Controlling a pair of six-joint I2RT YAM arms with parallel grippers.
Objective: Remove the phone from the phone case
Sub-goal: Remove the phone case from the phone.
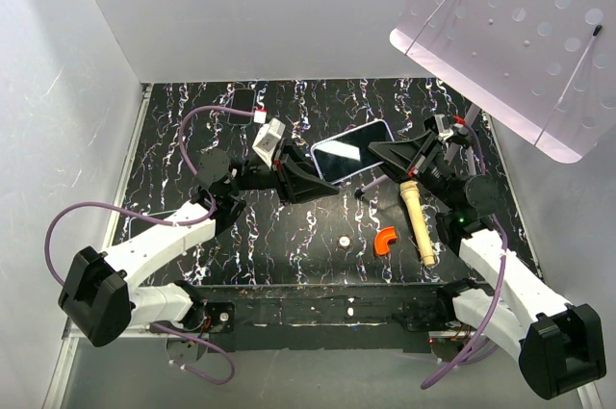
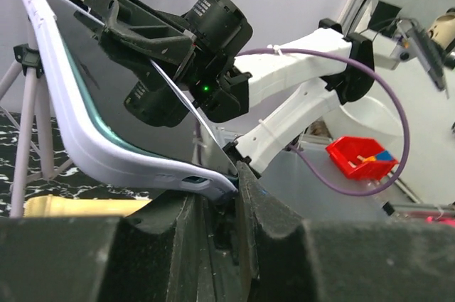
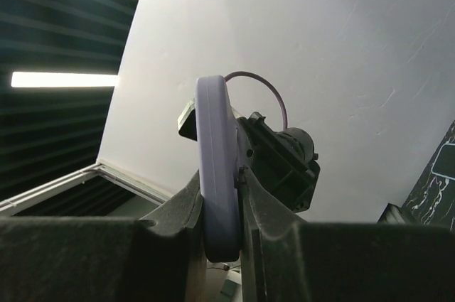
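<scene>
Above the table (image 1: 289,236), well apart from both white walls (image 1: 87,63), we hold one phone (image 1: 351,149) in its lavender case (image 2: 106,153), two grippers pinching opposite case edges: left gripper (image 1: 325,184) at the near corner, right gripper (image 1: 377,151) opposite.

phone screen (image 1: 351,151): glossy glass | phone case (image 2: 92,149): smooth matt plastic

Top view: bright, even, sharp; pale reflection on phone screen (image 1: 351,151). Left wrist view: left gripper's fingers (image 2: 106,259) dark, blurred; beyond sharp. Right wrist view: ceiling strip lights (image 3: 60,79) blown out; right gripper's fingers (image 3: 85,259) underexposed, soft.
</scene>
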